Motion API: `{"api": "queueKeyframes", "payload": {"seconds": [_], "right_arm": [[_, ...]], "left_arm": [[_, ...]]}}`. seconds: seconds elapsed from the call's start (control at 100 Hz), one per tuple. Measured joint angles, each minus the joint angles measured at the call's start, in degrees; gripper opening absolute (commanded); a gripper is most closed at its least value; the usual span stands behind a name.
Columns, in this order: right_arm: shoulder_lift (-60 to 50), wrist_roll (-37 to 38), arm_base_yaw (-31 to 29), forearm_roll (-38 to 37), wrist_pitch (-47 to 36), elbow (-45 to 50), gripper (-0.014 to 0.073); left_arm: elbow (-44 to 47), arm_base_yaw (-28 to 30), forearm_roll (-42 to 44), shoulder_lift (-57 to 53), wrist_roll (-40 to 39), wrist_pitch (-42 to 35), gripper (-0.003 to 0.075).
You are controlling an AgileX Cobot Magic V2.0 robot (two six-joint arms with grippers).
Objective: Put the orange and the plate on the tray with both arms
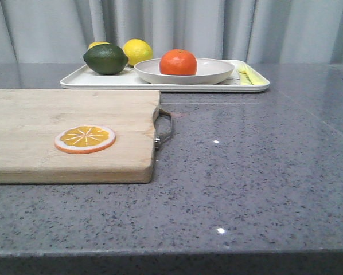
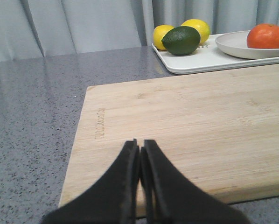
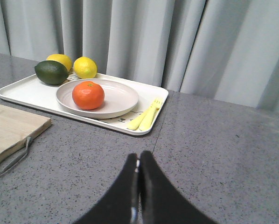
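Grey curtains hang behind a speckled grey table (image 1: 263,183), and at its far side, close to the curtains, the task looks finished. The orange (image 1: 178,62) sits in the plate (image 1: 214,73), and the plate rests on the tray (image 1: 80,81), toward the tray's middle. Beside the plate on the tray lie a dark green lime (image 1: 105,59) and two lemons (image 1: 137,51), with yellow cutlery (image 3: 146,117) on the plate's other side. Nearer the camera than the tray lies a wooden cutting board (image 1: 45,120) carrying an orange slice (image 1: 85,138).

The left pincer (image 2: 140,161) hangs over the board's near edge with its fingers pressed together and nothing between them. The right pincer (image 3: 138,170) is likewise closed on nothing, over bare table well short of the tray.

Little remains to spoil, I judge. The main hazard would be an arm sweeping back toward the tray: a knock on the plate's rim could roll the round, glossy orange out, or shove the plate into the lime and lemons. The left arm dropping could also catch the board.
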Motion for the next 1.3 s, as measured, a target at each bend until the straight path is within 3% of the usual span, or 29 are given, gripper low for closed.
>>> {"api": "queueKeyframes", "payload": {"seconds": [1.09,1.21,1.3], "right_arm": [[0.00,0.00,0.00,0.00,0.00,0.39,-0.0102],[-0.98,3.14,0.27,-5.72,-0.03,1.47,-0.0102],[-2.69,12.16,0.48,-15.85,0.00,2.30,-0.0102]], "left_arm": [[0.00,0.00,-0.24,0.00,0.00,0.00,-0.0020],[0.00,0.00,-0.24,0.00,0.00,0.00,-0.0020],[0.00,0.00,-0.24,0.00,0.00,0.00,-0.0020]]}}
